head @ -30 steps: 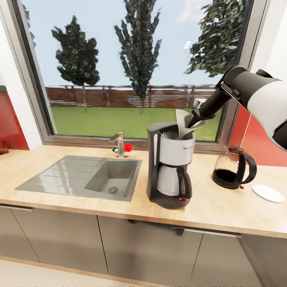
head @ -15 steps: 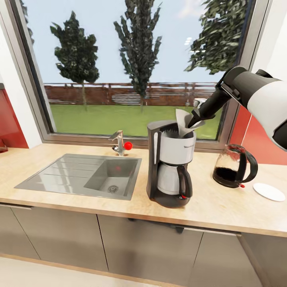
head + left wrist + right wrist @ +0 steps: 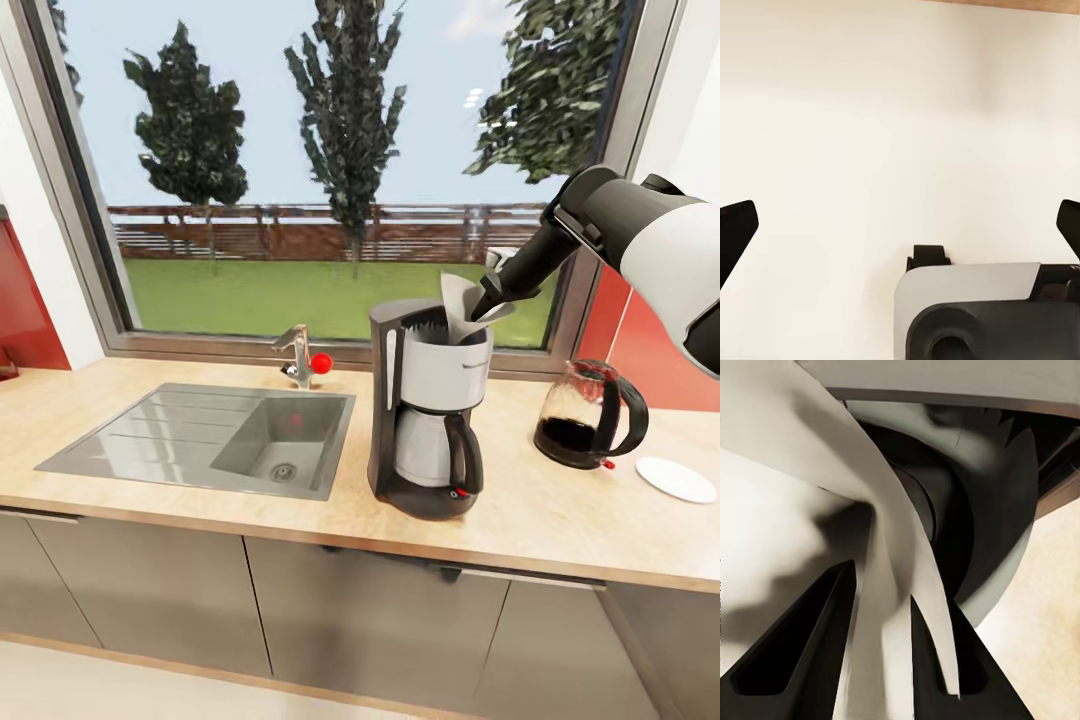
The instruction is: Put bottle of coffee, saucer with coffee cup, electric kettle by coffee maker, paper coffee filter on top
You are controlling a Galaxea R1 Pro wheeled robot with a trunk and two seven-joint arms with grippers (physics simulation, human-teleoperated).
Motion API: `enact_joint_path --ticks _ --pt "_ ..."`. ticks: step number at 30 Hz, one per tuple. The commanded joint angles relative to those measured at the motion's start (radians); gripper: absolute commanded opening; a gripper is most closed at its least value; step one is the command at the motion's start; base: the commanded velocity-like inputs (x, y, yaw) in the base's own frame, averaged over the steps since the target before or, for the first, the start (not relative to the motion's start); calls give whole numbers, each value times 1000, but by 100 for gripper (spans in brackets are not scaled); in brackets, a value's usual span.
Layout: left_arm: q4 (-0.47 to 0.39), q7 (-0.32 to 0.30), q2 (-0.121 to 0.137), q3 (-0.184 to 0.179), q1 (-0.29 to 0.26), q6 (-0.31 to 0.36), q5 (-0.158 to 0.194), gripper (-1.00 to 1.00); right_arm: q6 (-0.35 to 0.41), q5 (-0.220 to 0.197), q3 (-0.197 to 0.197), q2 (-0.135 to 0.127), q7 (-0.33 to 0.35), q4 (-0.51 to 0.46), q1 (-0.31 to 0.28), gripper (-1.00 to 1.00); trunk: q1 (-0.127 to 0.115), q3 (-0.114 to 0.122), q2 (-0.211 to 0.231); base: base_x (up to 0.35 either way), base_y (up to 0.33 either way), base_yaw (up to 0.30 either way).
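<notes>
Pinching paper coffee filter (image 3: 462, 303), right end effector (image 3: 487, 303) clamped on it above coffee maker (image 3: 425, 410).

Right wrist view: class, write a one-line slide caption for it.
Right tool shut on the paper coffee filter, holding it over the coffee maker and its open filter housing.

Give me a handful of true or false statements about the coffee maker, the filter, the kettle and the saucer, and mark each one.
1. The right end effector holds the paper coffee filter over the coffee maker. True.
2. The electric kettle stands inside the sink. False: it stands on the kitchen countertop, beside the coffee maker.
3. A coffee cup sits on the saucer. False: the saucer is bare.
4. The left end effector is open. True.
</notes>
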Motion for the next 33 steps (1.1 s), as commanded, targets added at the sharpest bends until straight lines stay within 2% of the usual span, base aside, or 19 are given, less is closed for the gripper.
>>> enact_joint_path --ticks 1,33 --pt "-1 -1 0 2 0 -1 0 100 9 -8 8 -1 2 -2 -1 -100 0 -1 -1 0 0 0" --pt "-1 0 -1 2 0 -1 0 100 9 -8 9 -1 2 -2 -1 -100 0 -15 -1 0 0 0"
